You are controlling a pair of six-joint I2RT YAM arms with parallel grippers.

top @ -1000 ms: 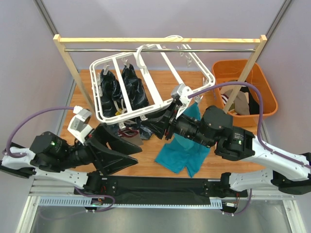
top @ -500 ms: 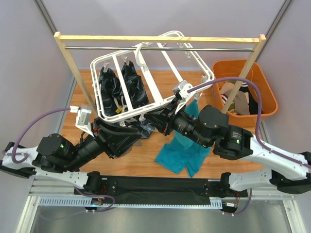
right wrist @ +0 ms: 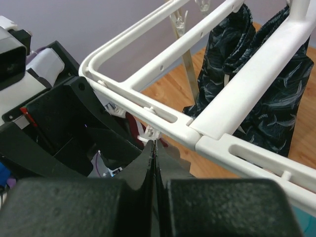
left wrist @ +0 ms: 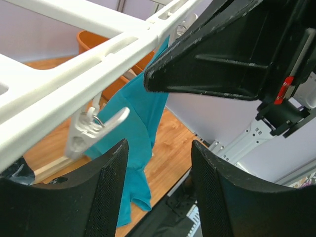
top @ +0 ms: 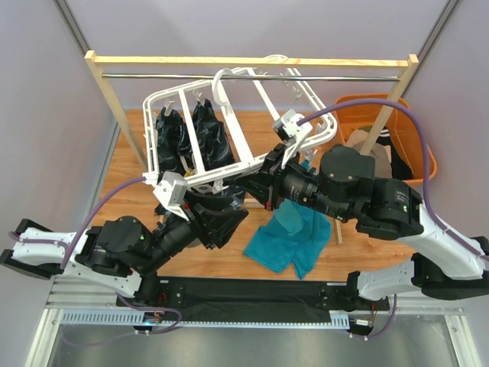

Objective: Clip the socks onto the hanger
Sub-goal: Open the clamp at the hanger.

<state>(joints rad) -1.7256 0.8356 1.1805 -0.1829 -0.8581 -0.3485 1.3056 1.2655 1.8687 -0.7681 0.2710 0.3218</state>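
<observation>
The hanger [top: 238, 130] hangs tilted from the wooden rack [top: 252, 61] in the upper middle of the top view, w/ dark patterned cloth [top: 210, 138] clipped under its left part. The right gripper [right wrist: 154, 148] is clenched. Its fingers are pressed flat together, tips just under the near bar of the hanger. I cannot tell if sth. thin is pinched there.

The left gripper [left wrist: 159, 148] is released — fingers wide apart, nothing btw. them, low under the frame near the centre of the top view.

A teal sock [top: 294, 237] runs up behind the hanger's bar at centre-right; what holds its top end is hidden. Its lower part lies crumpled on the wooden table [top: 229, 260]. In the left wrist view a white clip [left wrist: 94, 123] dangles from the bar, just beside this sock. More socks [top: 374, 157] lie in the orange bin [top: 374, 99], upper right.
</observation>
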